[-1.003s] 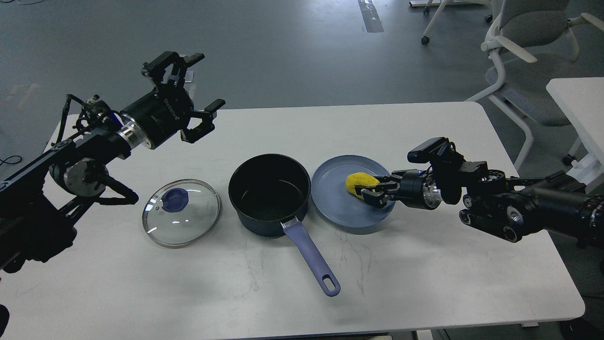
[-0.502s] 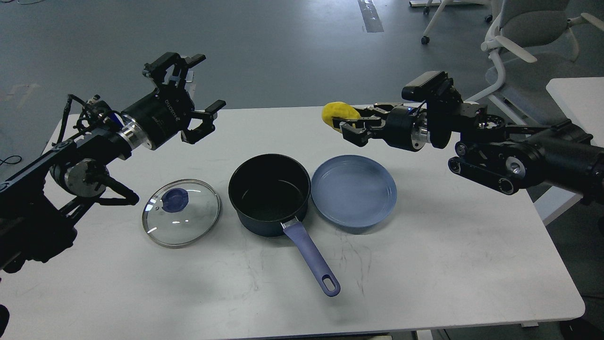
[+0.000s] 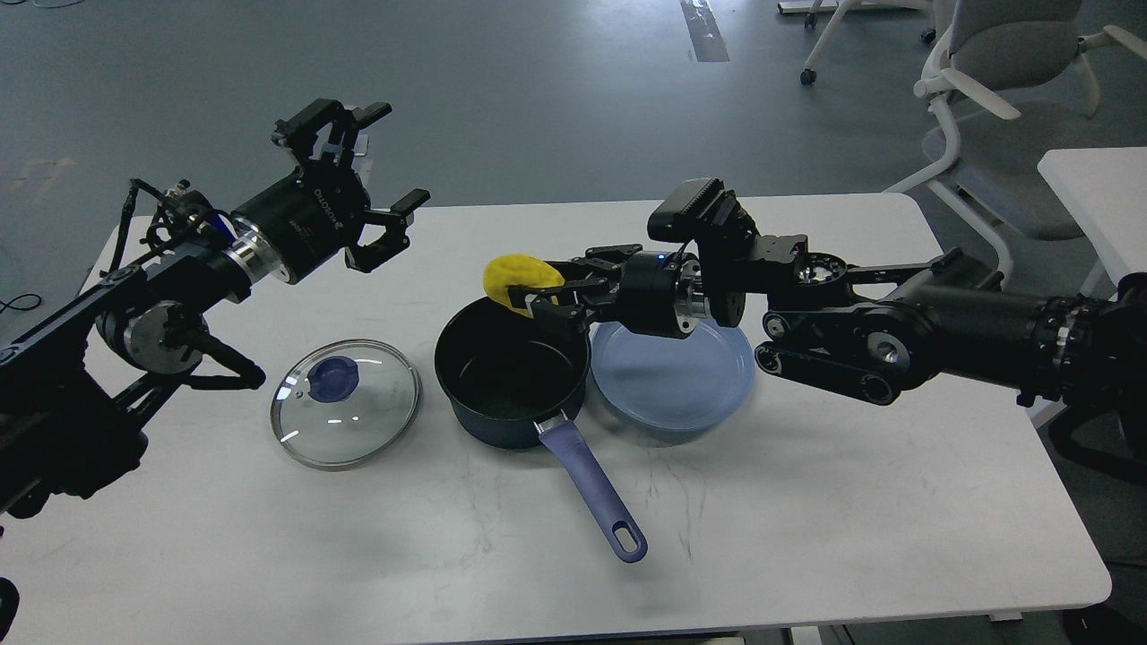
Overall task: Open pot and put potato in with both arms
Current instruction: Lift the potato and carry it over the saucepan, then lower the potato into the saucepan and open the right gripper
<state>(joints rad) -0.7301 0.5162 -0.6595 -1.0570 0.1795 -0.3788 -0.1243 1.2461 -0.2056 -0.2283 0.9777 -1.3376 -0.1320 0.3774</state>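
Observation:
The dark pot (image 3: 511, 372) stands open in the middle of the white table, its blue handle (image 3: 596, 488) pointing toward me. Its glass lid (image 3: 345, 403) with a blue knob lies flat on the table to the left. My right gripper (image 3: 530, 298) is shut on the yellow potato (image 3: 514, 276) and holds it above the pot's far rim. My left gripper (image 3: 376, 175) is open and empty, raised above the table's far left, well apart from the lid.
An empty blue plate (image 3: 672, 376) sits right of the pot, partly under my right arm. The table (image 3: 806, 502) has bare room at the front and right. White office chairs (image 3: 995, 81) and another table's corner (image 3: 1093, 197) stand off to the right.
My right gripper lifted the potato off the blue plate, rose, then swung left and down to hover above the pot. The left arm has not moved.

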